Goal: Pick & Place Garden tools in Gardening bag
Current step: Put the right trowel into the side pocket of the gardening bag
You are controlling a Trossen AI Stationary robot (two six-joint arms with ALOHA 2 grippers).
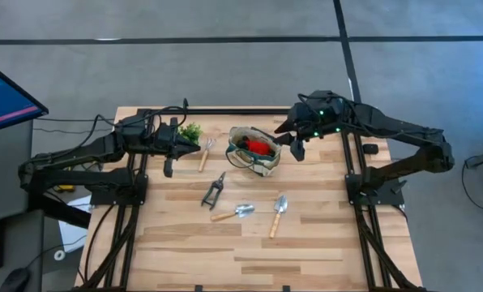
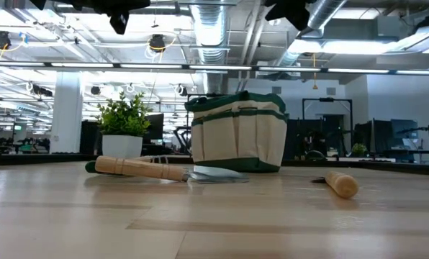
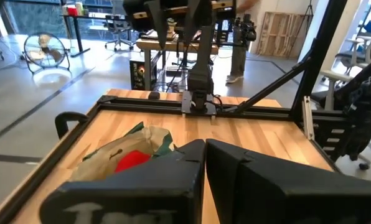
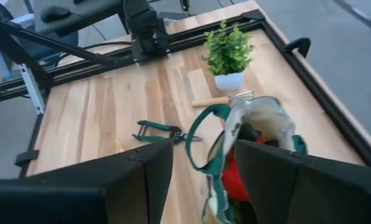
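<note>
The gardening bag [image 1: 254, 151] stands upright at the far middle of the desk [image 1: 322, 235], with a red piece [image 1: 259, 147] inside it. To its left a small rake [image 1: 205, 152] lies beside a potted plant [image 1: 190, 130]. Nearer lie the pruning shears [image 1: 213, 191], and nearer still two trowels, one [image 1: 234, 212] to the left of the other [image 1: 278, 212], all apart from the bag. The right gripper [image 4: 201, 168] hangs just above the bag's right edge, fingers spread and holding nothing. The left gripper [image 3: 205, 163] hovers over the desk near the plant, fingers pressed together and empty.
</note>
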